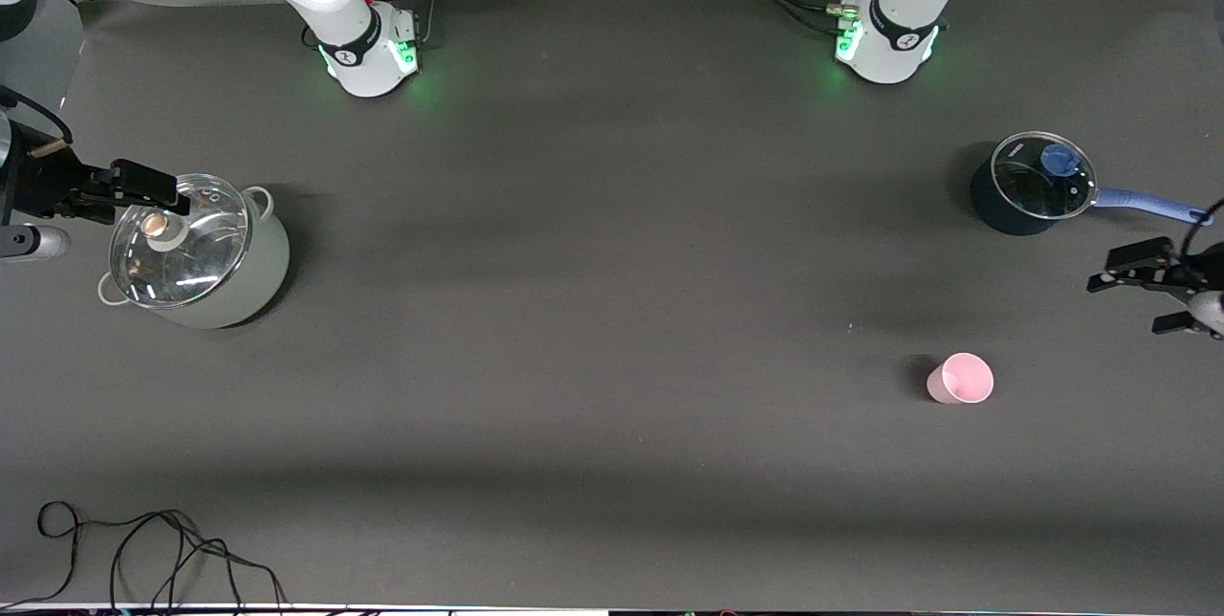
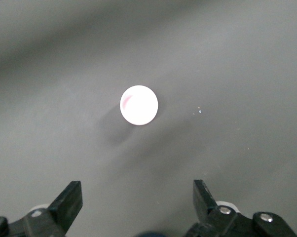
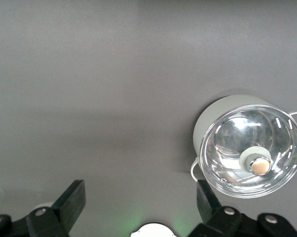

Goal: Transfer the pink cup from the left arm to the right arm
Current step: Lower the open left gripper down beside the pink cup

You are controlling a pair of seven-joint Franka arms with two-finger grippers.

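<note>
The left gripper (image 1: 1133,296) hangs in the air at the left arm's end of the table, its two fingers spread wide apart with nothing between them. The pink cup (image 1: 961,379) stands upright on the dark table (image 1: 612,310), apart from that gripper and not under it: it sits a little toward the table's middle from the gripper and nearer the front camera. In the left wrist view the cup (image 2: 139,104) shows as a pale round mouth on the bare mat, well ahead of the fingertips (image 2: 72,195), free of any contact.

A dark saucepan (image 1: 1028,186) with a glass lid and a blue handle sits near the left gripper, farther from the front camera than the cup.

The right gripper (image 1: 143,184) waits at the right arm's end, fingers also spread wide and empty, over the rim of a pale pot (image 1: 206,253) with a glass lid. The right wrist view shows that pot (image 3: 249,148) off to one side of the fingers (image 3: 72,200).

A black cable (image 1: 153,549) lies coiled along the table edge nearest the front camera.
</note>
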